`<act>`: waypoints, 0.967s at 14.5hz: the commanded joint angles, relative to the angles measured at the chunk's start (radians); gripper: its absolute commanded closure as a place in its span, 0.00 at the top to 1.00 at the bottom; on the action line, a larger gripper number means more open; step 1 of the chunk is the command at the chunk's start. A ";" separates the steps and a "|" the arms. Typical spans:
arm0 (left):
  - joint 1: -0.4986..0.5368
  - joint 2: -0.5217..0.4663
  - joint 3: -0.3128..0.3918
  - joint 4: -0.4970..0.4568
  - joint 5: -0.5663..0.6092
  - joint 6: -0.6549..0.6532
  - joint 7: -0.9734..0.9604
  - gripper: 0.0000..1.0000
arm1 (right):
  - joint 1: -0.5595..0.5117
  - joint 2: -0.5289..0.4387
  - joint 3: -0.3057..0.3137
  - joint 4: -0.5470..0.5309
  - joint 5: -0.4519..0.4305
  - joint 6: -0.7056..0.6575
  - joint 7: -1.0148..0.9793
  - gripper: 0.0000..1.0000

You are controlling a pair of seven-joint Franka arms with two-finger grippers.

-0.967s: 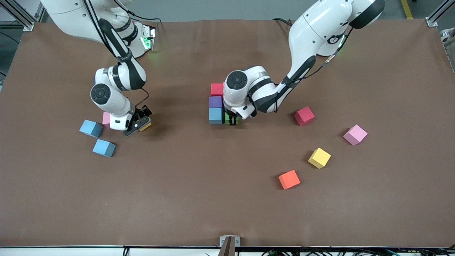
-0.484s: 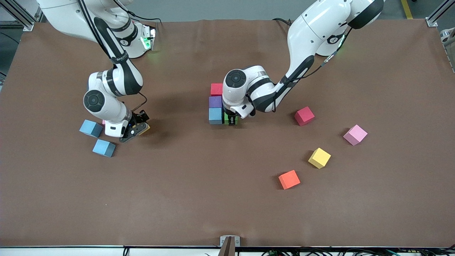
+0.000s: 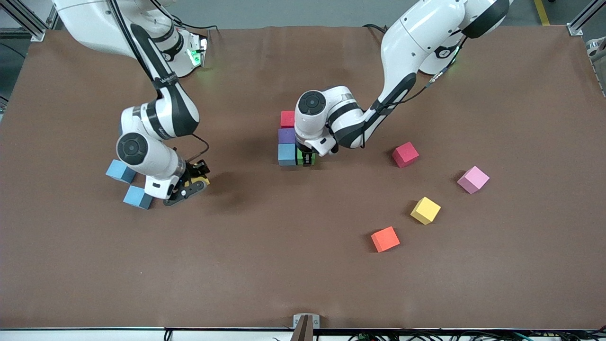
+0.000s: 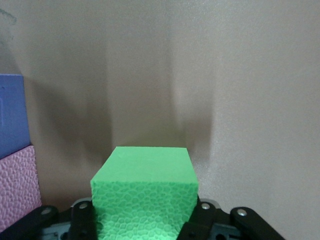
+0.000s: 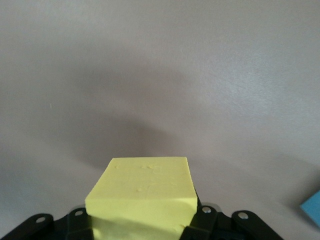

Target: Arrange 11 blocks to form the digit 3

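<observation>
A column of three blocks lies mid-table: red (image 3: pixel 288 118), purple (image 3: pixel 286 136) and blue (image 3: pixel 287 154). My left gripper (image 3: pixel 307 160) is shut on a green block (image 3: pixel 305 157) right beside the blue one. In the left wrist view the green block (image 4: pixel 142 190) fills the jaws (image 4: pixel 142 220), with the blue (image 4: pixel 11 110) and purple (image 4: pixel 17 185) blocks alongside. My right gripper (image 3: pixel 191 185) is shut on a yellow block (image 3: pixel 200 180) toward the right arm's end. The right wrist view shows that yellow block (image 5: pixel 142 195) clamped between the fingers (image 5: pixel 142 222).
Two blue blocks (image 3: pixel 120 170) (image 3: pixel 138 196) lie beside the right gripper; a corner of one (image 5: pixel 312 207) shows in the right wrist view. Toward the left arm's end lie loose red (image 3: pixel 405 154), pink (image 3: pixel 473 179), yellow (image 3: pixel 425 210) and orange (image 3: pixel 385 238) blocks.
My right gripper has closed on the yellow block and carried it toward the front camera; the arm now hides a pink block. The left gripper has edged slightly toward the column.
</observation>
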 commanded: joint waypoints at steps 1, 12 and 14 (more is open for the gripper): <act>-0.015 0.014 0.009 0.013 0.024 0.011 -0.043 0.08 | 0.025 0.087 0.000 0.142 -0.004 -0.074 0.140 0.31; -0.084 0.031 0.080 0.033 0.022 0.028 -0.060 0.08 | 0.153 0.258 -0.001 0.399 -0.003 -0.136 0.430 0.31; -0.107 0.034 0.107 0.041 0.021 0.036 -0.065 0.08 | 0.161 0.276 -0.001 0.419 -0.004 -0.134 0.463 0.31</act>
